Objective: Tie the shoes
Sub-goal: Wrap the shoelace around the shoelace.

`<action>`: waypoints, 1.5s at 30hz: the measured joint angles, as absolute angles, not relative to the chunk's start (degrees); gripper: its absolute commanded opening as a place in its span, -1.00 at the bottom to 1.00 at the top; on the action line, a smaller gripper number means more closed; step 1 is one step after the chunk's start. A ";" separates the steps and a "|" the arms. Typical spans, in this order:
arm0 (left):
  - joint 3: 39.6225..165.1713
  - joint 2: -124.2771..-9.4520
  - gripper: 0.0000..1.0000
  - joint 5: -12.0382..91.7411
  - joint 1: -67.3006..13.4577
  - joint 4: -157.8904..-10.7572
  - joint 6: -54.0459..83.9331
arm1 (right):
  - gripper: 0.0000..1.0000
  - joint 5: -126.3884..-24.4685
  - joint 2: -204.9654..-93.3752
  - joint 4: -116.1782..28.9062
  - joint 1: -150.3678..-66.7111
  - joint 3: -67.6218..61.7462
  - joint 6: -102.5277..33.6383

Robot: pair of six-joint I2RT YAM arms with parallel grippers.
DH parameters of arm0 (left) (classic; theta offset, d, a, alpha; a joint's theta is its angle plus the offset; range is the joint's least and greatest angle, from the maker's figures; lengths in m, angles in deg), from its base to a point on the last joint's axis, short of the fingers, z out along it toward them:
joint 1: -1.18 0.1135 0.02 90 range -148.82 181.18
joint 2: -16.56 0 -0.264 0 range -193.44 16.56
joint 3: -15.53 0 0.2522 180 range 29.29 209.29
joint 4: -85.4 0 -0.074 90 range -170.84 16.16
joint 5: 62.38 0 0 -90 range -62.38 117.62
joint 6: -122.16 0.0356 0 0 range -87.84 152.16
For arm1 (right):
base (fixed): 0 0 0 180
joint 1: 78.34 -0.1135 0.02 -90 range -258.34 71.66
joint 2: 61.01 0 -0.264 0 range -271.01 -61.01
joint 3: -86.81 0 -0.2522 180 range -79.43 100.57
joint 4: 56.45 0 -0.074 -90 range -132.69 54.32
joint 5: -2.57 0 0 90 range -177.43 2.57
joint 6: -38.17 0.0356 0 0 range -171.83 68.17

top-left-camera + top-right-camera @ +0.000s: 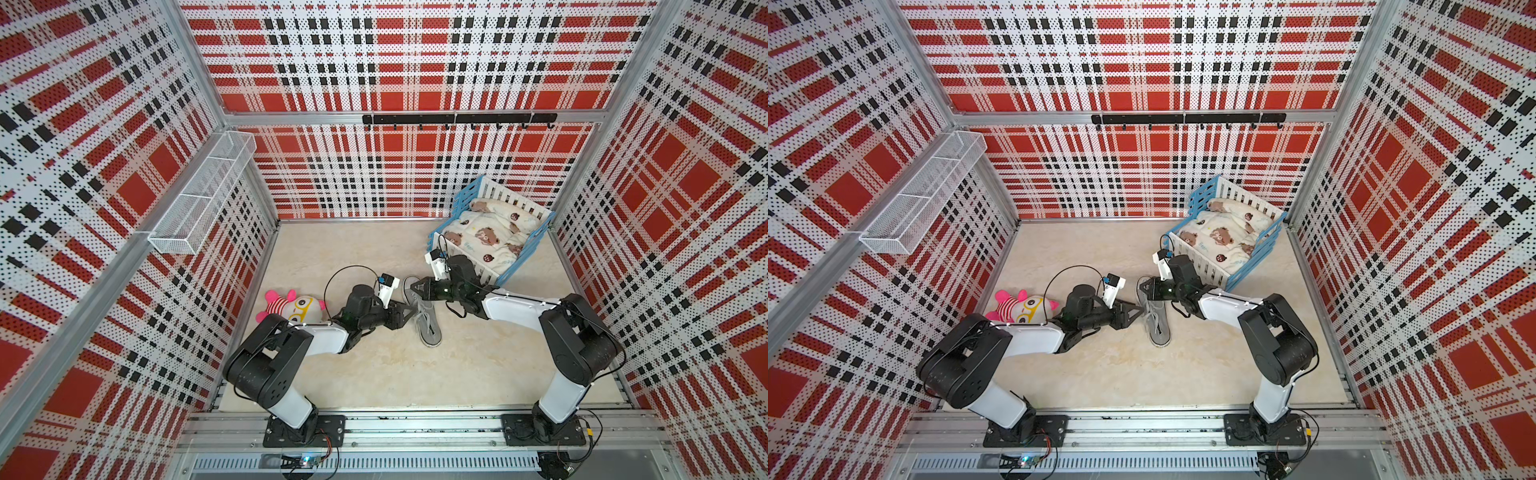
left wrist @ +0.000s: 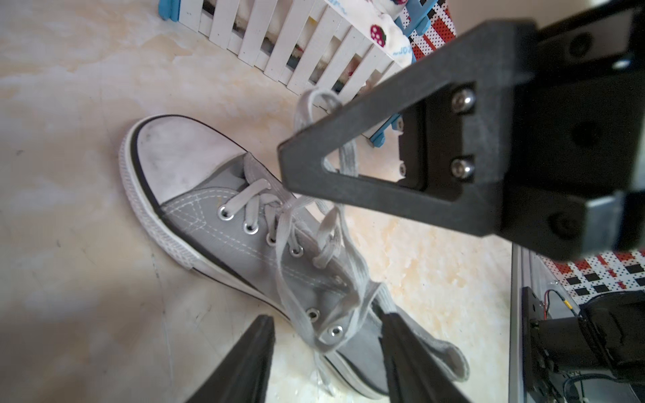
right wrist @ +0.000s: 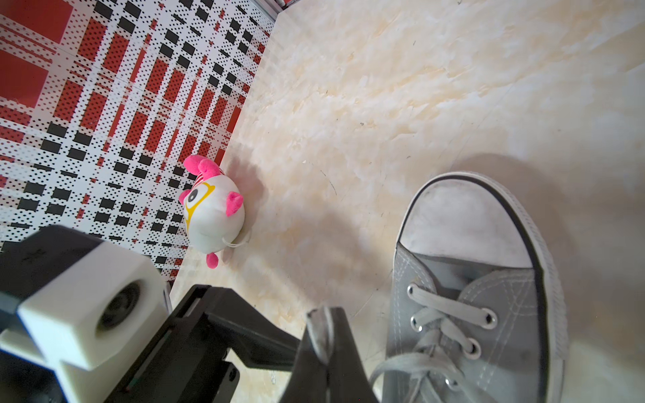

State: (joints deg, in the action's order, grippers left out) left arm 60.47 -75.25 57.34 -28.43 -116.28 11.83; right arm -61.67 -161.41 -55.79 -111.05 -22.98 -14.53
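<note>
The grey shoe (image 1: 424, 322) lies on the floor between my arms, its white toe cap (image 2: 181, 153) toward the back wall in both top views. My right gripper (image 3: 324, 317) is shut on a loop of pale lace (image 3: 319, 336), held up beside the shoe's toe end (image 1: 415, 286). The loop pokes out past its tip in the left wrist view (image 2: 314, 104). My left gripper (image 2: 324, 349) is open over the shoe's collar, one finger (image 2: 251, 359) on each side of the top eyelets, gripping nothing. Loose laces (image 2: 324, 240) cross the tongue.
A pink-striped plush toy (image 1: 297, 309) lies by the left wall, behind my left arm. A blue and white toy crib (image 1: 528, 253) with bedding stands at the back right, close behind my right arm. A wire basket (image 1: 203, 195) and a hook rail (image 1: 457, 119) hang on the walls.
</note>
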 measured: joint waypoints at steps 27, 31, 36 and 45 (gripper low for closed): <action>66.13 -84.99 0.35 52.94 -32.03 -120.70 22.40 | -1.00 -61.28 -161.41 -54.24 -111.02 -22.90 -15.16; 67.40 -86.63 0.19 53.40 -32.36 -121.16 22.56 | -1.00 -61.28 -161.41 -54.02 -111.05 -22.90 -15.16; 67.42 -86.87 -0.16 55.24 -32.43 -121.24 22.64 | -1.00 -61.30 -161.41 -53.65 -111.05 -22.90 -15.36; 67.42 -86.57 -0.49 58.25 -31.92 -121.38 21.79 | -1.00 -61.30 -161.41 -53.21 -111.05 -22.57 -15.60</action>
